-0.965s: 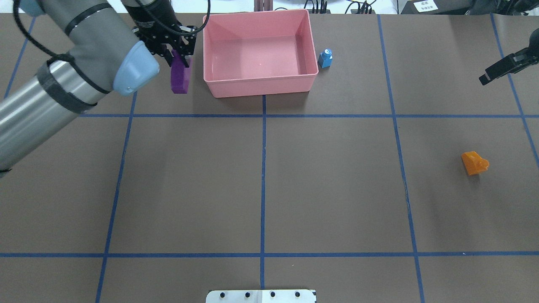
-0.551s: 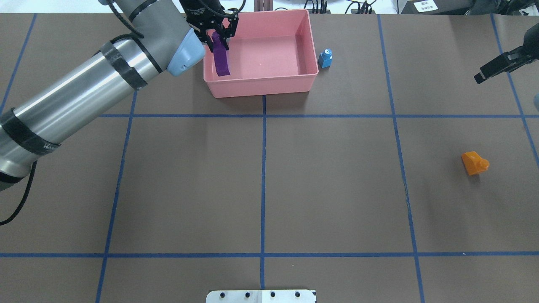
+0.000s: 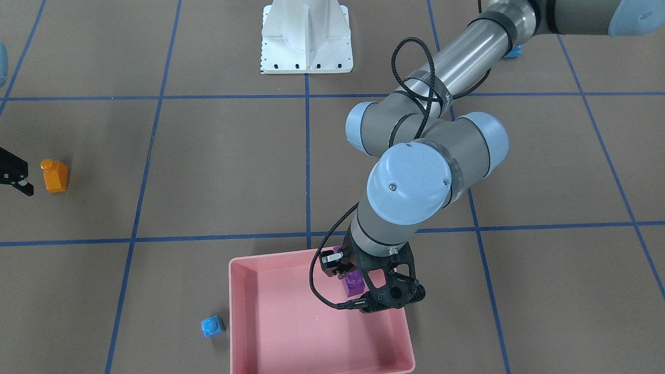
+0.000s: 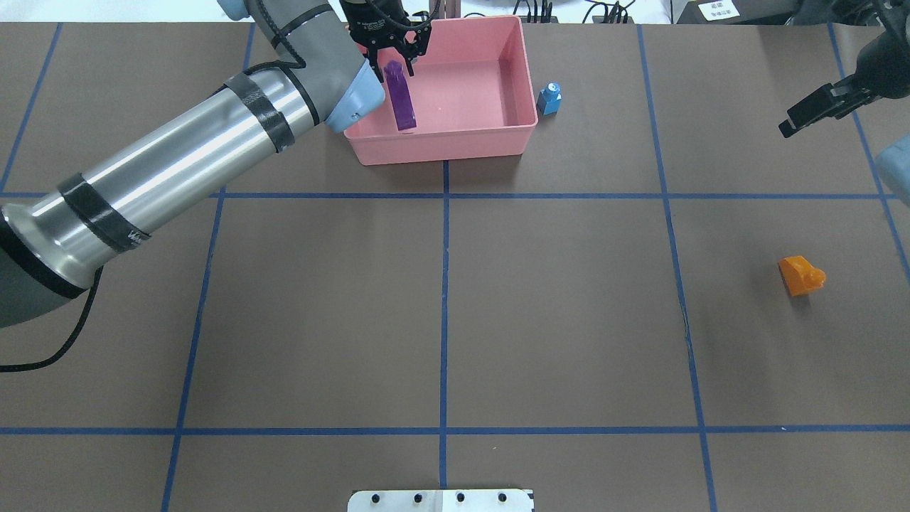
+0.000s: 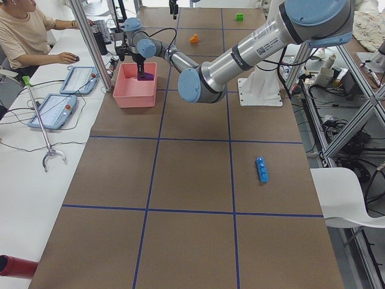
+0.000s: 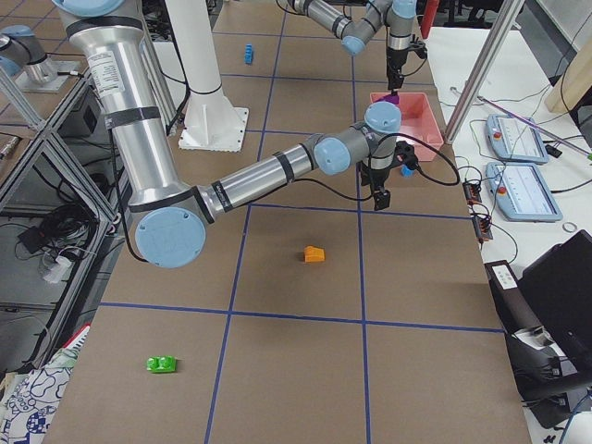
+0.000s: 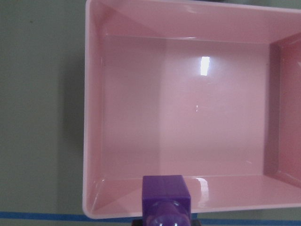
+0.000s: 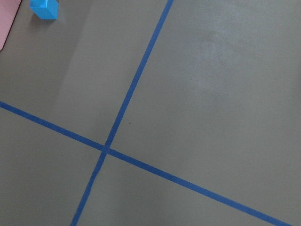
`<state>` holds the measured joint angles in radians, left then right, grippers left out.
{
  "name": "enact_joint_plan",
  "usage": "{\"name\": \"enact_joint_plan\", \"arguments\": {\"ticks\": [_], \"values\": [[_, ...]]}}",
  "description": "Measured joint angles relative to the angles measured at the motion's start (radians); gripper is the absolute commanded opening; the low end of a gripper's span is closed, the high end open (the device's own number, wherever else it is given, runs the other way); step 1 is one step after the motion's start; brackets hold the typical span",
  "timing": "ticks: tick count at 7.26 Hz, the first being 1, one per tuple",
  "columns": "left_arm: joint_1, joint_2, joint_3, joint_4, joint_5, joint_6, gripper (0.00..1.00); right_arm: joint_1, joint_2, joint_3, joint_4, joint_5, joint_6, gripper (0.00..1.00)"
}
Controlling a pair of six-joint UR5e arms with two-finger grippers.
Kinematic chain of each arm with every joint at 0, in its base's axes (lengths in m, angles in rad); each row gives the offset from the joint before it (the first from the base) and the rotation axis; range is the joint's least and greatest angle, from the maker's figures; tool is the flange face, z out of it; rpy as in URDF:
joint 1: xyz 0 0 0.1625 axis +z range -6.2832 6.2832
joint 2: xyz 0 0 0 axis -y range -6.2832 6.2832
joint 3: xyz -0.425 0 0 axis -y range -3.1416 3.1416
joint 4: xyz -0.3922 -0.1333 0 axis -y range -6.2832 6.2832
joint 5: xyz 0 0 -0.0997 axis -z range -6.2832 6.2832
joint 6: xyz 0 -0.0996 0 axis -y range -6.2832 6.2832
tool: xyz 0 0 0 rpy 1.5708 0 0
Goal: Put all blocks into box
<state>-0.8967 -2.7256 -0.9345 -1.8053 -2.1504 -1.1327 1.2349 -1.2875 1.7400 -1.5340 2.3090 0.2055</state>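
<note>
My left gripper is opening to let go of the purple brick over the left part of the pink box. The left wrist view shows the brick above the box's near rim. It also shows in the front view. The tiny blue cube stands just right of the box. The orange brick lies at the right. My right gripper looks open and empty, high above the table's far right. The long blue brick and green brick lie apart.
The white robot base stands at the table's near-robot edge. Blue tape lines grid the brown table. An operator sits with tablets beyond the box's side of the table. The left arm's forearm stretches across the table's left half.
My left gripper has carried the purple brick to the right, from beside the box's left wall to over the box's inside. My right gripper has drifted slightly left.
</note>
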Motion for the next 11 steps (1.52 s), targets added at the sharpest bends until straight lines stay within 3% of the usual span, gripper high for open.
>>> {"name": "enact_joint_plan", "arguments": {"ticks": [3, 5, 6, 8, 10, 11], "values": [[-0.008, 0.008, -0.036, -0.001, -0.015, 0.004, 1.00, -0.058, 0.073, -0.046, 0.000, -0.055, 0.072, 0.99], [-0.058, 0.105, -0.169, 0.005, -0.130, 0.113, 1.00, -0.097, 0.118, -0.122, 0.035, -0.105, 0.109, 0.99], [-0.098, 0.216, -0.282, 0.006, -0.190, 0.213, 1.00, -0.102, 0.090, -0.144, 0.094, -0.109, 0.113, 0.99], [-0.183, 0.492, -0.502, 0.006, -0.246, 0.470, 1.00, -0.103, -0.065, -0.094, 0.170, -0.111, 0.119, 0.99], [-0.245, 0.665, -0.607, 0.007, -0.260, 0.647, 1.00, -0.109, -0.236, -0.015, 0.235, -0.110, 0.181, 0.99], [-0.258, 0.701, -0.633, 0.014, -0.262, 0.678, 1.00, -0.125, -0.303, -0.016, 0.337, -0.111, 0.262, 0.99]]}}
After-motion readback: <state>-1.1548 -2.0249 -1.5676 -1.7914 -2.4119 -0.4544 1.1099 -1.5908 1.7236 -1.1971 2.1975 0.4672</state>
